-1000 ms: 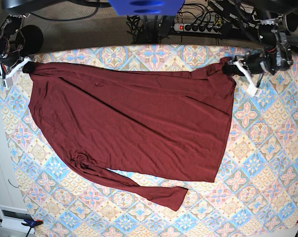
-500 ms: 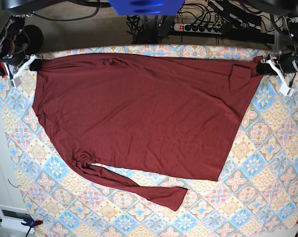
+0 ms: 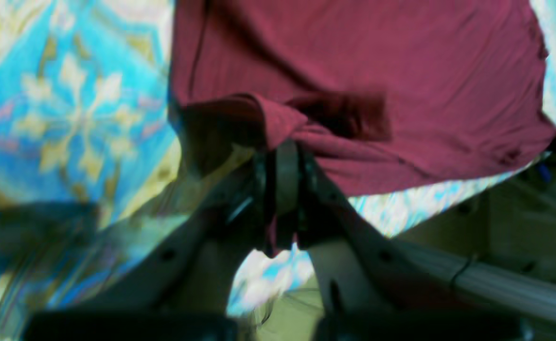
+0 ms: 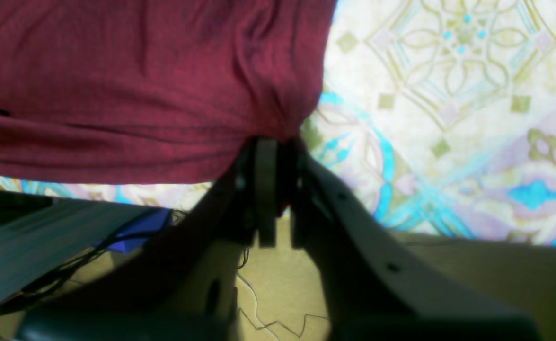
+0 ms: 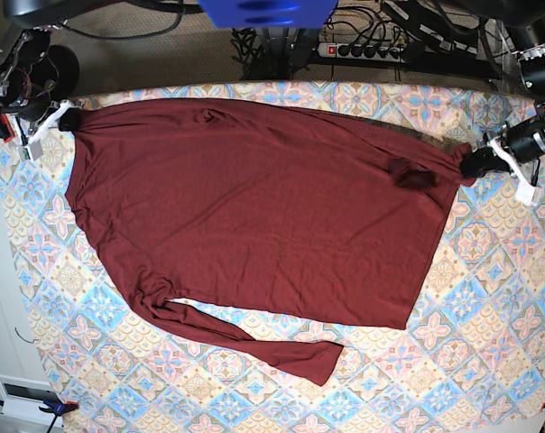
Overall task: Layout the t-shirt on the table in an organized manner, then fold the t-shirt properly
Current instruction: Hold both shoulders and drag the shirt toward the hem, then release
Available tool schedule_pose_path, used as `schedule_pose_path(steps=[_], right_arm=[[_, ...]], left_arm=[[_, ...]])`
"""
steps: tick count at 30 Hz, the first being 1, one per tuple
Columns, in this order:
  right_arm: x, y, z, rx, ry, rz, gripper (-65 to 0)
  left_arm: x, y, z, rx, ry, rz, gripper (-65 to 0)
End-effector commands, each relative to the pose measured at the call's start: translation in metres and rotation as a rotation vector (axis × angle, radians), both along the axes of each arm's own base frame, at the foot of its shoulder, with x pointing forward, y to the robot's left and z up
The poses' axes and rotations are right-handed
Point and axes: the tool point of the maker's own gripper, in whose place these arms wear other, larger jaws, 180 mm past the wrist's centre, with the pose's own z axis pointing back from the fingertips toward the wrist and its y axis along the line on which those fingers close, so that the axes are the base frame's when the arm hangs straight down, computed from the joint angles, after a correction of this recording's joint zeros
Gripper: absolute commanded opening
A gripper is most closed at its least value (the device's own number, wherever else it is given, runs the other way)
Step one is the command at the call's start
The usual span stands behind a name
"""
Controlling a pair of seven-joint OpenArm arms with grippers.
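Nearest the front edge of the table (image 5: 489,361), one long sleeve (image 5: 254,341) of the t-shirt (image 5: 254,198) trails toward the base view's right, its cuff lying flat on the patterned cloth; above it the maroon body spreads wide, its long axis running side to side across the table, the lower edge slanting up toward the base view's left; the second sleeve cannot be made out, and a small dark fold of fabric (image 5: 410,174) sits bunched near the right-hand corner of that view; at that corner the left hand (image 5: 478,161) is clamped together on a pinch of the cloth, and in the left wrist view the left hand (image 3: 282,166) shows its jaws pressed shut on a turned-over hem, though that picture is blurred and the fingertips are hard to separate; at the far left corner of the base view the right hand (image 5: 63,117) likewise grips the shirt, and the right wrist view shows the right hand (image 4: 270,156) closed tight on gathered fabric right at the table's back edge; beyond that edge lie a grey metal beam and tangled cables, partly cut off by the frame.
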Motion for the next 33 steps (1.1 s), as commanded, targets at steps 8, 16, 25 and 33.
schedule_pose_path(steps=[8, 16, 25, 33], right_arm=[[0.042, -0.009, 0.028, -0.022, -0.131, 0.003, -64.1], [0.062, -0.009, 0.036, -0.011, -0.177, -0.007, -64.1], [0.065, -0.011, 0.025, 0.036, -0.159, -0.042, -64.1], [0.057, -0.022, 0.016, -0.033, -0.097, -0.044, -63.9]], left_arm=[[0.056, 0.004, 0.051, -0.085, -0.233, 0.113, -65.0], [0.093, 0.01, 0.048, -0.191, -0.23, 0.197, -65.0], [0.123, 0.018, 0.023, -0.286, -0.21, 0.32, -65.0], [0.128, -0.003, -0.011, -0.2, -0.119, 0.317, -65.0]])
